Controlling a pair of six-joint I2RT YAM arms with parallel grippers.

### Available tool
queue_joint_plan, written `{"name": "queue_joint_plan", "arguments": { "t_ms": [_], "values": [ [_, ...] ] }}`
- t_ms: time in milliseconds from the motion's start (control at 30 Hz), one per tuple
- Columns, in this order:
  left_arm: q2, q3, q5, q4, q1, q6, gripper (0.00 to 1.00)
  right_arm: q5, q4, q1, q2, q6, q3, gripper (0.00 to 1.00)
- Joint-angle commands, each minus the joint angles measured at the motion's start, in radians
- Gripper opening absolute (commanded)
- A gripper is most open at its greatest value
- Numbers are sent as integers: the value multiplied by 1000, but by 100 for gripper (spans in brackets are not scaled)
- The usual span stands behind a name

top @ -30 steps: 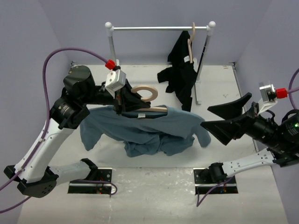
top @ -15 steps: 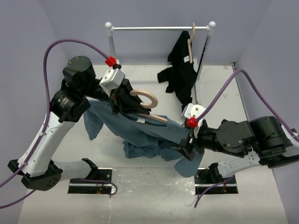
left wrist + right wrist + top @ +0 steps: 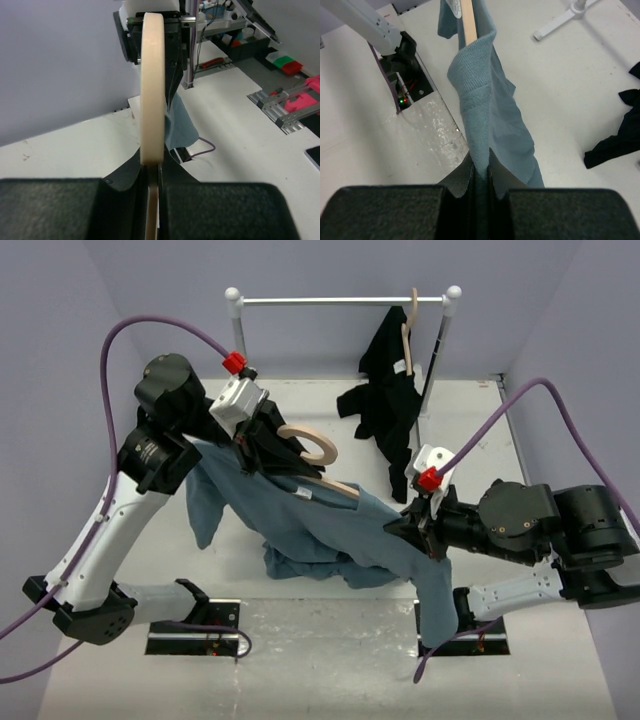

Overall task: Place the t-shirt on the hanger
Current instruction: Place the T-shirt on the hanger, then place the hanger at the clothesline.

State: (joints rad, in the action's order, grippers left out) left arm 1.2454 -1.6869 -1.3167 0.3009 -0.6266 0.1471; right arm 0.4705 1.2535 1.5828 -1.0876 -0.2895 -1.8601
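Jaws of the left gripper (image 3: 152,200) clamp a pale wooden hanger (image 3: 151,90). Near that hanger, the right gripper (image 3: 480,172) pinches a blue-grey cotton t-shirt (image 3: 487,105).

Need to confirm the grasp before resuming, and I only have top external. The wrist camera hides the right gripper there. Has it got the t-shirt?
Observer: Yes. In the right wrist view the right gripper is shut on a bunched fold of the t-shirt.
Operator: Hanger end inside the fabric?
Observer: In the same view, the hanger arm runs down behind that fold, above the pinch.
Operator: Left side?
Observer: In the left wrist view the left gripper is shut on the hanger just below its hook, which stands edge-on.
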Motion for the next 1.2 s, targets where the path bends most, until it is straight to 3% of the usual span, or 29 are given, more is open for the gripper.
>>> {"name": "queue_joint_plan", "arguments": {
  "t_ms": [0, 33, 67, 100, 167, 233, 300, 367, 500, 633, 867, 1033, 1167],
  "values": [
    [15, -55, 74, -50, 26, 16, 14, -56, -119, -95, -27, 14, 41, 0],
    [18, -85, 260, 12, 37, -20, 58, -52, -165, -133, -20, 2, 71, 0],
    [21, -101, 432, 61, 44, -43, 90, -45, -199, -161, -16, -11, 92, 0],
    [22, -116, 594, 92, 44, -38, 100, -19, -228, -177, -15, -26, 112, 0],
    [16, -161, 1137, 176, 44, 31, 100, 45, -284, -201, -15, -62, 144, 0],
    [-35, -120, 1561, 215, 45, 93, 100, 210, -353, -208, -30, -107, 176, 0],
    [-97, -34, 1924, 171, 45, 103, 100, 253, -379, -239, -55, -146, 180, 0],
    [-206, 122, 2122, 103, 45, 98, 100, 278, -434, -278, -75, -155, 197, 0],
    [-370, 307, 2159, 66, 45, 87, 100, 331, -509, -361, -103, -195, 220, 0],
    [-441, 376, 2153, 143, 44, 79, 100, 344, -612, -429, -93, -164, 252, 0],
    [-524, 583, 1789, 227, 44, 80, 100, 427, -852, -571, -111, -6, 277, 0],
    [-679, 846, 1731, 129, 45, 97, 100, 391, -1140, -663, -144, 50, 403, 0],
    [-793, 960, 1714, 72, 44, 69, 100, 395, -1270, -669, -214, 45, 450, 0]
  ]
}}
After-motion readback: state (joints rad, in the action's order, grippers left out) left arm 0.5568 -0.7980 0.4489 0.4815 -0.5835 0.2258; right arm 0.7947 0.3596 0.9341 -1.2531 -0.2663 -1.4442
